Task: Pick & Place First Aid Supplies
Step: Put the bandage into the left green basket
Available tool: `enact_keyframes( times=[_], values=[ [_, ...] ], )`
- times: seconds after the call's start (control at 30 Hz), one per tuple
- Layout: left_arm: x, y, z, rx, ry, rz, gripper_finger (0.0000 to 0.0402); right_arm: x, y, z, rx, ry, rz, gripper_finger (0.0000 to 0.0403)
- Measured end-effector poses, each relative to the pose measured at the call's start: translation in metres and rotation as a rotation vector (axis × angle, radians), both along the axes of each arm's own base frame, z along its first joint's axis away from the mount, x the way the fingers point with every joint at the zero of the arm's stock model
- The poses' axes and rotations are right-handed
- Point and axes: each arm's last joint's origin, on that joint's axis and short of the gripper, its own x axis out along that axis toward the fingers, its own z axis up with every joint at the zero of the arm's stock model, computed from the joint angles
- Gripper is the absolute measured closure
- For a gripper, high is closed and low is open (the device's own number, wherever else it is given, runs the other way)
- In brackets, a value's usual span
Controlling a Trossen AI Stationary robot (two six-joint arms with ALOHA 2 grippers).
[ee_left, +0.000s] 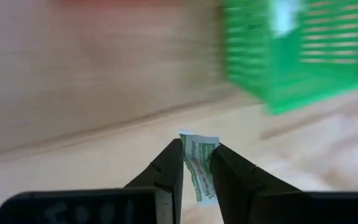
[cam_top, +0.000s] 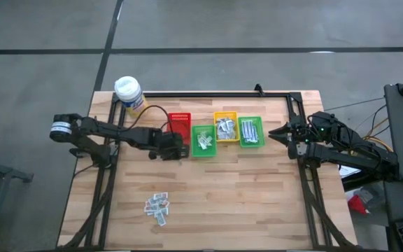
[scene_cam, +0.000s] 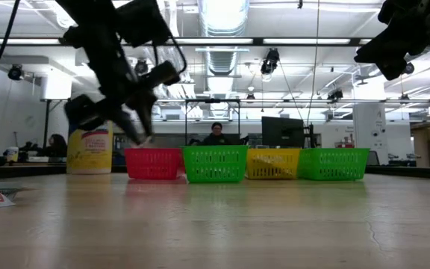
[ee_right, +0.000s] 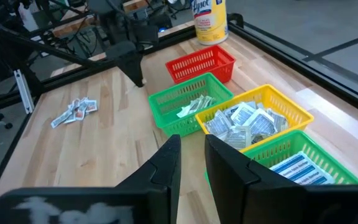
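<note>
My left gripper (cam_top: 175,149) hangs above the table just in front of the red bin (cam_top: 180,124) and is shut on a small pale packet with green print (ee_left: 199,163). Beside the red bin stand a green bin (cam_top: 203,141) with pale sachets, a yellow bin (cam_top: 225,127) with silvery wrappers and a second green bin (cam_top: 250,131) with blue-striped strips. A small heap of loose supplies (cam_top: 157,207) lies on the wood nearer the front. My right gripper (ee_right: 191,149) waits at the table's right side, slightly open, with nothing between its fingers. My left gripper pinches the packet between its two fingers, and the packet's upper end (ee_left: 199,140) sticks out past the fingertips. The fingers slant downward, coming from the table's left. In the low view the gripper (scene_cam: 135,122) is well above the wood, so the packet is lifted clear.
A yellow bottle with a white cap (cam_top: 129,94) stands at the far left corner. A black frame rail (cam_top: 215,94) runs along the far edge and down both sides. Bare wood lies between the bins and the heap.
</note>
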Motion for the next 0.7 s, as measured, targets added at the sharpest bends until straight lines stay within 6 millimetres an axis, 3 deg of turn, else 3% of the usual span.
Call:
enact_keyframes(
  times=[0.3,0.7],
  values=[
    [0.024,0.003,0.031,0.110,-0.230,-0.033,0.0330,0.000,0.000,0.000,0.000,0.000,0.000,0.0322],
    [0.039,0.011,0.067,0.380,-0.306,-0.136,0.0330,0.000,0.000,0.000,0.000,0.000,0.001,0.0323]
  ],
)
